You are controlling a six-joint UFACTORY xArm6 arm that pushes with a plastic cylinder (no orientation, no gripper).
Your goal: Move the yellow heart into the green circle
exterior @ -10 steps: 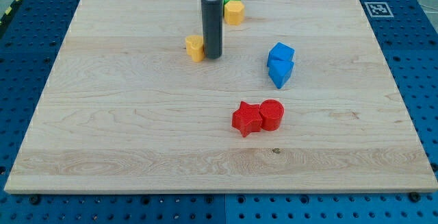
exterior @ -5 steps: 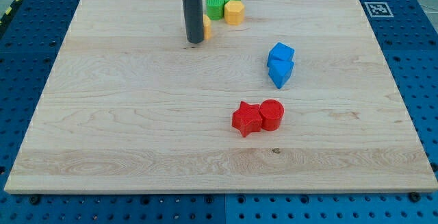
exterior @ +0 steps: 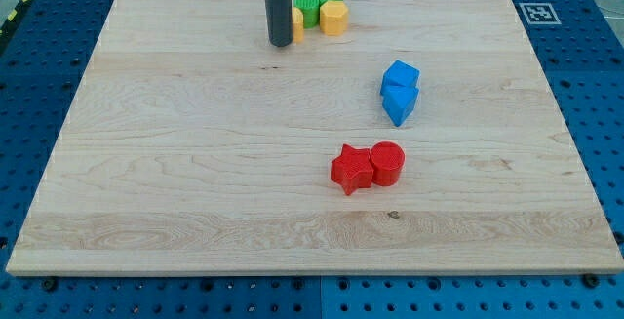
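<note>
My tip (exterior: 280, 42) pushed yellow heart (exterior: 296, 22) against green circle (exterior: 308, 10) (touching).

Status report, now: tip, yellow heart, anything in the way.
My tip at the view's top, against the left side of the yellow heart, which it mostly hides. Heart touching the green circle. Nothing between them; second yellow block right of the circle.

Rod (exterior: 279, 7) cut off at view's top, hides most of yellow heart (exterior: 296, 22)

One camera only — set high, looking down at a slant across the wooden board (exterior: 195, 163). The far edge lies toward 12 o'clock — the whole board fits.
</note>
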